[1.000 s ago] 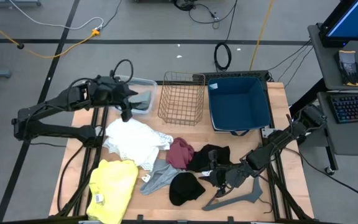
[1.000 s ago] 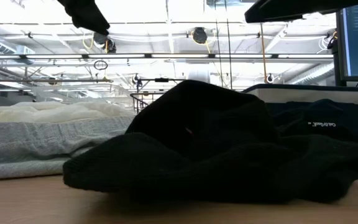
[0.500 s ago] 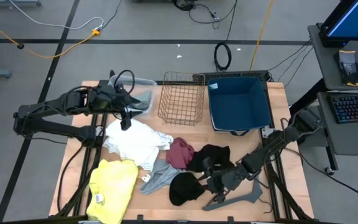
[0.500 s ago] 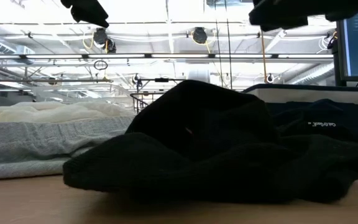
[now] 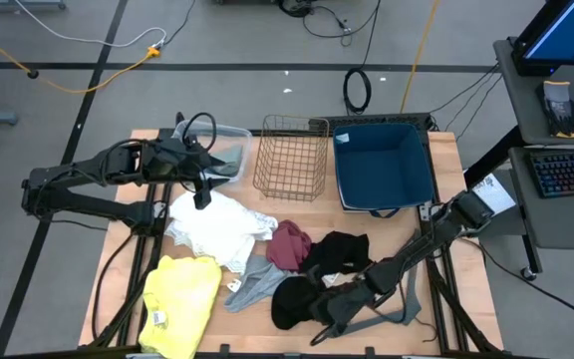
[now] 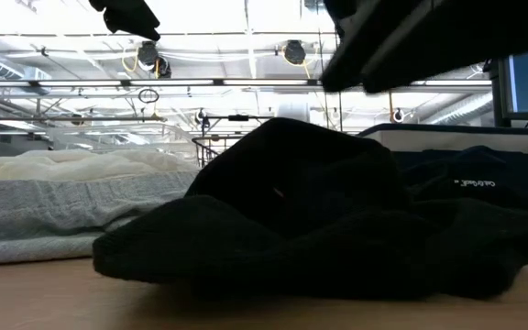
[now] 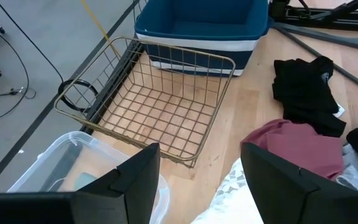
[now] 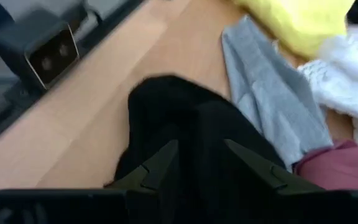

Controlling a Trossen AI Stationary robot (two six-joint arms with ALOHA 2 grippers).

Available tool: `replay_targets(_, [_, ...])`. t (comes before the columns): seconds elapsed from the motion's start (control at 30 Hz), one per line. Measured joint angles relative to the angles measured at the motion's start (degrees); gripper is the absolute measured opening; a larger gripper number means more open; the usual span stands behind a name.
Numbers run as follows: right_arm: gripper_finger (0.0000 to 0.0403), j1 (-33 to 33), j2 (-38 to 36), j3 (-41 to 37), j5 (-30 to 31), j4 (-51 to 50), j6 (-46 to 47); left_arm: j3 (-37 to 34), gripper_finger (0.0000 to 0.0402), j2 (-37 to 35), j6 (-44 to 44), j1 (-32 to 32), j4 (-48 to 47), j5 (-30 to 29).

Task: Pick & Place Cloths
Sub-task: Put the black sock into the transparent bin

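Wooden worktop (image 5: 446,170) is sitting on a grey floor with cables around it. High view: cloths are lying in a heap at the near-middle: yellow cloth (image 5: 180,299) near left, white cloth (image 5: 215,225) behind it, grey cloth (image 5: 255,279), maroon cloth (image 5: 289,244), and two black pieces, far black cloth (image 5: 339,249) and near black cloth (image 5: 293,301). Wire basket (image 5: 291,158) and blue bin (image 5: 384,166) are waiting at the far edge, likely as drop spots. Right hand (image 5: 329,304) is reaching low over the near black cloth, probably going for it. Left hand (image 5: 202,185) is hovering over the white cloth's far edge, just beside a clear tub (image 5: 229,135).

Low view: near black cloth (image 6: 319,220) is filling the frame, lying on the wood; dark arm parts are hanging above.

Left wrist view: left hand (image 7: 199,167) is standing wide with nothing between the fingers, facing the wire basket (image 7: 160,112).

Right wrist view: right hand (image 8: 201,155) is partly apart, fingers straddling the near black cloth (image 8: 166,118), not yet gripping it as far as I can judge.
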Motion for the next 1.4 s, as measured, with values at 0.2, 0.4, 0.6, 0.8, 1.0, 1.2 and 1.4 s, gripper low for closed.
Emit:
replay_targets(0.2, [0.0172,-0.59,1.77,2.08,-0.03,-0.68,-0.16,0.0,0.023,0.0,0.07,0.0,-0.06,0.01])
replay_targets(0.4, [0.0214,-1.59,1.78,2.08,-0.07,-2.59,2.45,0.0,0.023,0.0,0.09,0.0,-0.06,0.01])
replay_targets(0.6, [0.0216,-3.4,3.73,2.1,-4.61,-4.19,4.37,0.0,0.023,0.0,0.04,0.0,-0.05,0.05])
replay_targets(0.8, [0.0211,-5.0,5.7,2.08,-4.54,-4.19,4.06,0.0,0.023,0.0,-0.13,0.02,-0.04,0.06])
replay_targets(1.0, [0.0174,-6.34,5.81,2.08,-4.43,-5.14,4.54,0.0,0.023,0.0,-0.63,0.02,-0.04,0.08])
replay_targets(1.2, [0.0075,-6.48,5.48,2.08,-5.73,-5.38,5.55,0.0,0.023,0.0,-0.96,0.02,-0.04,0.09])
replay_targets(1.4, [0.001,-6.5,5.29,2.08,-12.43,-5.5,6.09,0.0,0.023,0.0,-1.72,-0.31,-0.02,0.43])
